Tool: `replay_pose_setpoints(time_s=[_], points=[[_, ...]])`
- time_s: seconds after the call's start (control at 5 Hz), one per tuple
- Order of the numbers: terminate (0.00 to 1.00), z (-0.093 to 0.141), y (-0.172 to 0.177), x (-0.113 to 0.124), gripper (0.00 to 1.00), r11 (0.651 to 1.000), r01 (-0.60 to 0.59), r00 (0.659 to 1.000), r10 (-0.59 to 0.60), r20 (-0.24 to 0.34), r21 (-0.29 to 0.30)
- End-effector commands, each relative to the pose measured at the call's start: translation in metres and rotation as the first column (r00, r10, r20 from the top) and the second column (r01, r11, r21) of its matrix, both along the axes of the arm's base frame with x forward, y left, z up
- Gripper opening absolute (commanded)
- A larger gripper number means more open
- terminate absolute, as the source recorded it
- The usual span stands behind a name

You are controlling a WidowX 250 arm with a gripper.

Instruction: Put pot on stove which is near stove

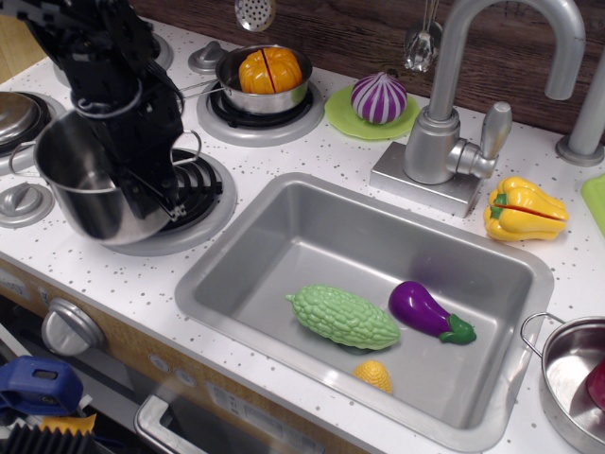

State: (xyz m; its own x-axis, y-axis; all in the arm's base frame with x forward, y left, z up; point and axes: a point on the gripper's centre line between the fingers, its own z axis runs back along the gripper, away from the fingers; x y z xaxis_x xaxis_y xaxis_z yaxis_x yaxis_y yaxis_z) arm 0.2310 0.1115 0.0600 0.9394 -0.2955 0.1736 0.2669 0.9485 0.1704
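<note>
The tall shiny steel pot hangs tilted in my gripper, over the left edge of the stove. The stove is a round silver-grey burner disc with a black coiled grate at its centre. The gripper is shut on the pot's right rim, and one wire loop handle shows beside the fingers. My black arm comes in from the upper left and hides the far part of the pot. I cannot tell whether the pot's base touches the disc.
A small pan with an orange vegetable sits on the back burner. A burner with a steel dome and grey knobs lie at the left. The sink holds a green gourd, an eggplant and corn. The faucet stands behind.
</note>
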Motion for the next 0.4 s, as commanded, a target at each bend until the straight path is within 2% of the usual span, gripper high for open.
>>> replay_pose_setpoints(time_s=[0.0, 0.2], points=[[0.00, 0.0001, 0.0228, 0.0178, 0.00, 0.999, 0.052, 0.997, -0.053, 0.053, 0.012], [0.00, -0.0069, 0.0315, 0.0251, 0.00, 0.997, 0.077, 0.995, -0.077, 0.060, -0.006]])
